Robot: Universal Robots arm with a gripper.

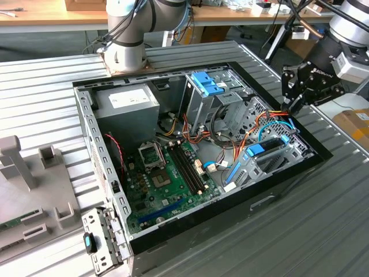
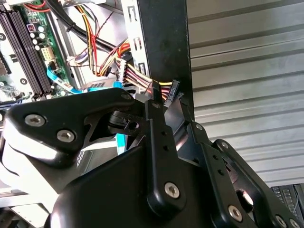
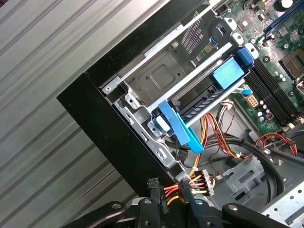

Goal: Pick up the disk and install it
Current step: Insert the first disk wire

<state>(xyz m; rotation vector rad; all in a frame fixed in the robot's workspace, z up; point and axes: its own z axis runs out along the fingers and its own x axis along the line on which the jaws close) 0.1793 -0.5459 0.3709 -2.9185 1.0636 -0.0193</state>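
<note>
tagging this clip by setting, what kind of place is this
Probably a robotics lab or workshop bench. An open computer case with its motherboard bared lies on a ribbed metal table, a robot arm is mounted beside it, and wooden desks strewn with cables stand behind.

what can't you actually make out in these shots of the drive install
- grey-metal hard drive with blue rails: in the first wrist view the silver metal bay frame covers most of it, so its label and seating are unclear.
- green motherboard: in the second wrist view the black gripper hides most of it.
- grey robot arm: in the exterior view the top edge cuts it off between base and wrist.
</note>
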